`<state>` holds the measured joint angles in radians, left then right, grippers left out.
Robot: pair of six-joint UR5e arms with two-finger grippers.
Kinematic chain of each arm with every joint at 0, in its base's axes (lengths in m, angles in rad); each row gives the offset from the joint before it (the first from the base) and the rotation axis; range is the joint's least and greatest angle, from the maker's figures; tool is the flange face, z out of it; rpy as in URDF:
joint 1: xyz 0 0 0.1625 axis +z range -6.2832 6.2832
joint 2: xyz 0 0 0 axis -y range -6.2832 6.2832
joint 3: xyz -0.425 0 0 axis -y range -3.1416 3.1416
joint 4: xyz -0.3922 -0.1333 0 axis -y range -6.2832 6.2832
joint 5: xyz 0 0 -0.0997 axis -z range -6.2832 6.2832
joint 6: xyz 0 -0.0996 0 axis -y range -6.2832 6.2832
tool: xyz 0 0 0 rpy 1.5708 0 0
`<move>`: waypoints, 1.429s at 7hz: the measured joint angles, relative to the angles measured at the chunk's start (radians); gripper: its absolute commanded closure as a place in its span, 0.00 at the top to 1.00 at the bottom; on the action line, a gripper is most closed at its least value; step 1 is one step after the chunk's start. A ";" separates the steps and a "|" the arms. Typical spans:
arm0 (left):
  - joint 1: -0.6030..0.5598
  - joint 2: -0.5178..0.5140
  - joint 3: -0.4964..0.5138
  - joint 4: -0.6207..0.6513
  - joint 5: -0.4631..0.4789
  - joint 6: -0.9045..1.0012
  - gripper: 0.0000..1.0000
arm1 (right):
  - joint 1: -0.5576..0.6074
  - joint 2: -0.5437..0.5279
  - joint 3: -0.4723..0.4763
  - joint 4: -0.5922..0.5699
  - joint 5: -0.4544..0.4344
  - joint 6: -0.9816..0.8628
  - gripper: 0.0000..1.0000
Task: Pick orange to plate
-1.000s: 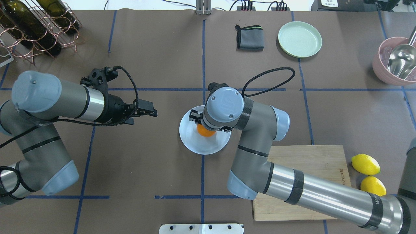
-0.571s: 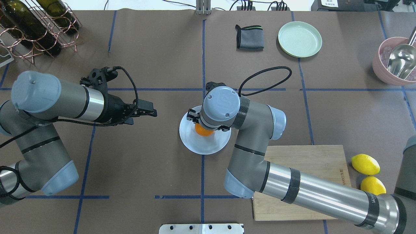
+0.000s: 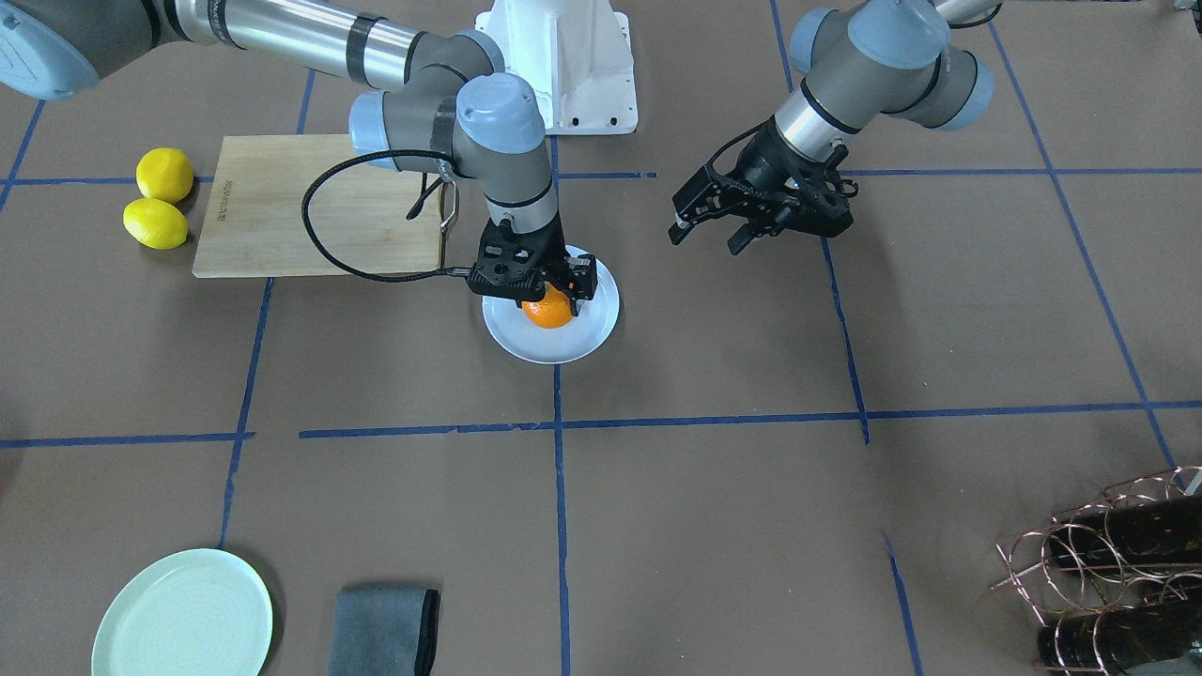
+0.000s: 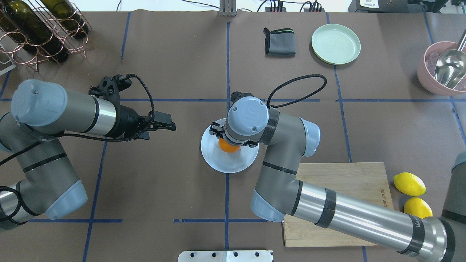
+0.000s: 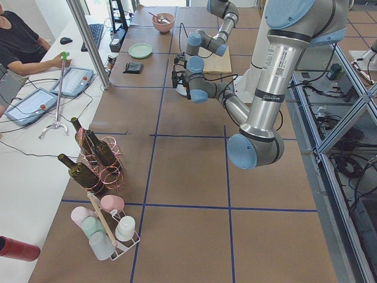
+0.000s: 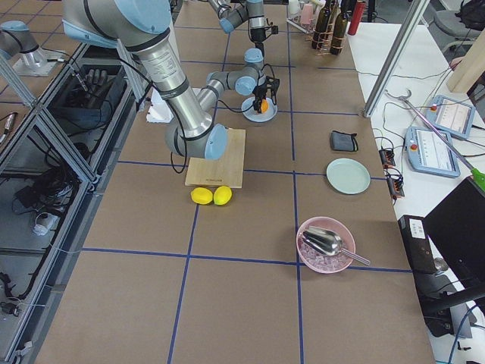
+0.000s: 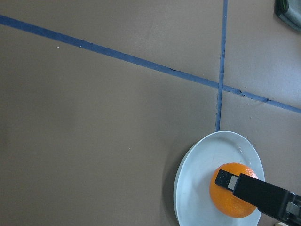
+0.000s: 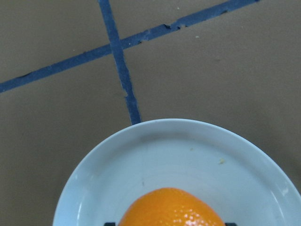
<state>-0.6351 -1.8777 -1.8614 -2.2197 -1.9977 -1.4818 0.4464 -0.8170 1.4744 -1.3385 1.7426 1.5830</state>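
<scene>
Brown table (image 4: 174,65), mid-frame: orange (image 4: 228,149) on plate (image 4: 222,163), half hidden by right gripper (image 3: 551,296), tight around it; left gripper (image 3: 704,241) wide, empty.

Dimpled glossy orange (image 8: 171,209), smooth glazed plate (image 8: 155,160)

The bench (image 4: 182,54) is matte brown throughout, ruled into a grid by dark blue tape lines (image 4: 182,100). The orange (image 3: 548,312) is bright orange with finely dimpled skin, and the plate (image 3: 535,347) is pale bluish-white with faint concentric rings. The two lemons (image 4: 409,183) are vivid yellow, and the cutting board (image 4: 349,178) is light tan with straight wood grain. The other plate (image 4: 335,43) is pale mint green, also ringed. The folded cloth (image 4: 279,43) is dark grey with a thin green stripe. The bowl (image 4: 427,82) is dusty pink and the scoop (image 4: 447,67) is shiny silver. The wire rack (image 4: 47,40) is copper-coloured, with dark green bottles (image 4: 32,31). The left arm (image 4: 54,105) and right arm (image 4: 284,134) are grey with pale blue caps, silver sleeves and black cabling.
</scene>
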 measured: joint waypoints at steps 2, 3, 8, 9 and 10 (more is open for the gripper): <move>-0.001 0.000 -0.002 0.000 0.000 0.000 1.00 | 0.000 -0.001 0.000 -0.002 0.000 0.000 1.00; -0.001 0.000 -0.002 0.000 0.000 0.000 1.00 | -0.001 -0.001 0.000 -0.003 0.000 0.000 1.00; -0.002 0.000 -0.002 0.000 -0.003 0.000 1.00 | 0.018 -0.050 0.126 -0.025 0.015 -0.015 1.00; -0.003 0.000 -0.004 0.000 -0.005 0.000 1.00 | 0.048 -0.084 0.223 -0.067 0.042 -0.015 1.00; -0.007 0.004 -0.006 0.001 -0.006 0.004 1.00 | 0.098 -0.123 0.313 -0.107 0.098 -0.017 1.00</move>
<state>-0.6420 -1.8735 -1.8676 -2.2189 -2.0037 -1.4776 0.5441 -0.9399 1.7877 -1.4455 1.8409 1.5662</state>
